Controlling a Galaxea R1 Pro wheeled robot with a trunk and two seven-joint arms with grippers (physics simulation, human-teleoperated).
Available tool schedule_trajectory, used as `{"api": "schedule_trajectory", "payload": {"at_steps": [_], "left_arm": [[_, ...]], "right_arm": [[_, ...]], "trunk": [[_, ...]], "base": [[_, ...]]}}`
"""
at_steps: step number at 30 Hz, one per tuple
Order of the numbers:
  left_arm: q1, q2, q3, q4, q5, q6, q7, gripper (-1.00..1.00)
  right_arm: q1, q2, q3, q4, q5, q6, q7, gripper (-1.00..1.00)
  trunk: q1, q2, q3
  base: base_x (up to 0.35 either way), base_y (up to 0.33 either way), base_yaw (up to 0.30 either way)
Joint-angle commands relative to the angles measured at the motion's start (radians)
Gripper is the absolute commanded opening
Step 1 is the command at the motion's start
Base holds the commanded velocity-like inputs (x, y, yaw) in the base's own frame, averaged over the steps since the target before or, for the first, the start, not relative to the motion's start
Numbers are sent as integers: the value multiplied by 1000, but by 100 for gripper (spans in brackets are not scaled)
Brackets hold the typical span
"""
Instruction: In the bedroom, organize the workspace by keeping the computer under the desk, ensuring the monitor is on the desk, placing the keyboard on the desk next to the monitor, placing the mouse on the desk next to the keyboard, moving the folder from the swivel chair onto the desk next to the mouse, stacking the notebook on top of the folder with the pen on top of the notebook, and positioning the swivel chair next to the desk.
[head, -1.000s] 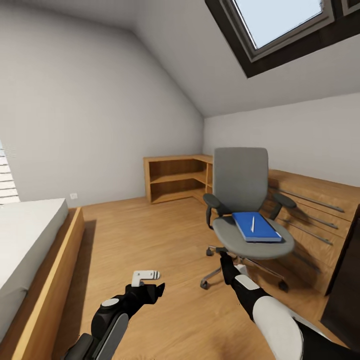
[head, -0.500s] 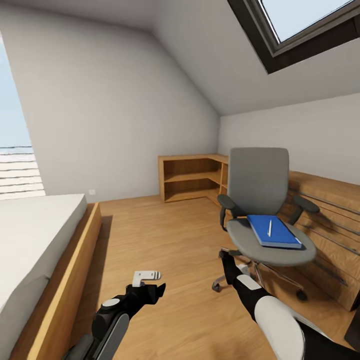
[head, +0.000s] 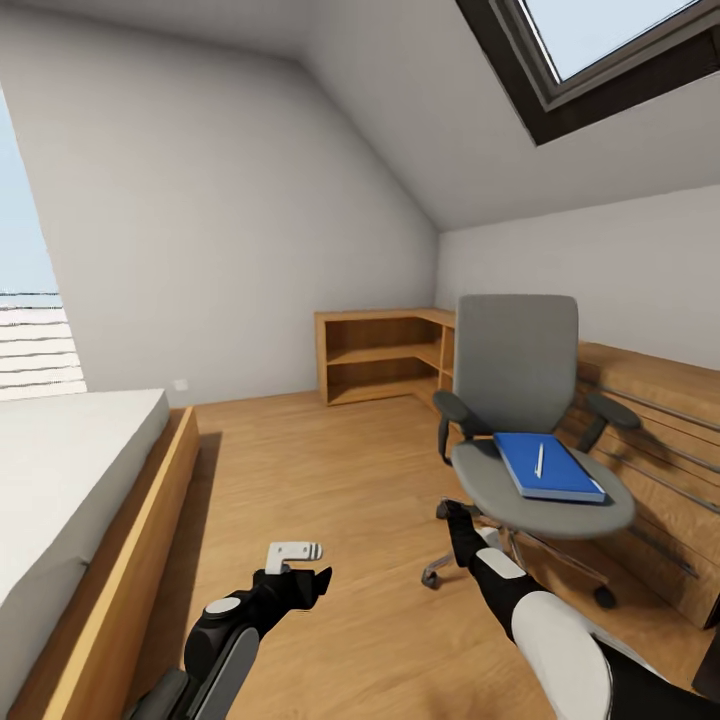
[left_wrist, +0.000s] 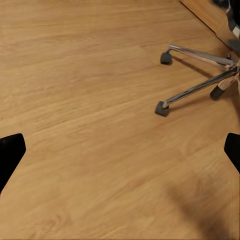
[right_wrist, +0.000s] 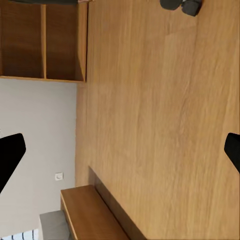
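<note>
The grey swivel chair (head: 518, 372) stands at the right on the plank floor. On its seat lies the blue folder (head: 560, 478) with the thin white pen (head: 539, 459) on top; I cannot make out a separate notebook. My right gripper (head: 455, 514) hangs low just in front of the seat, and the right wrist view shows it open (right_wrist: 120, 155) over bare floor. My left gripper (head: 312, 580) is held low at the left, open (left_wrist: 120, 155), with the chair's silver star base (left_wrist: 200, 87) ahead of it. Desk, computer, monitor, keyboard and mouse are out of view.
A bed (head: 60, 470) with a wooden frame fills the left side. A low open wooden shelf unit (head: 380, 355) sits in the far corner. Wooden drawer cabinets (head: 660, 440) line the right wall behind the chair. Open floor (head: 320, 460) lies between bed and chair.
The whole view has swung left, so the chair sits further right and more of the bed and window show. Both arms hold the same pose.
</note>
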Motion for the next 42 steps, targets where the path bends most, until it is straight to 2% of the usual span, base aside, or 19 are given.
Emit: {"api": "schedule_trajectory", "payload": {"at_steps": [1, 8, 18, 42], "left_arm": [[-1, 0, -1, -1, 11, 3, 9, 100], [-1, 0, -1, -1, 13, 3, 10, 100], [-1, 0, -1, -1, 14, 3, 10, 100], [-1, 0, -1, -1, 14, 3, 10, 100]], "right_arm": [[0, 0, 0, 0, -10, 0, 3, 100], [0, -2, 0, 1, -10, 0, 19, 100], [0, -2, 0, 3, -10, 0, 35, 100], [0, -16, -1, 6, -17, 2, 35, 100]], "trunk": [[0, 0, -1], [0, 0, -1], [0, 0, -2], [0, 0, -28]], "base": [[250, -14, 0], [246, -35, 0], [41, -6, -14], [1, 0, -160]]}}
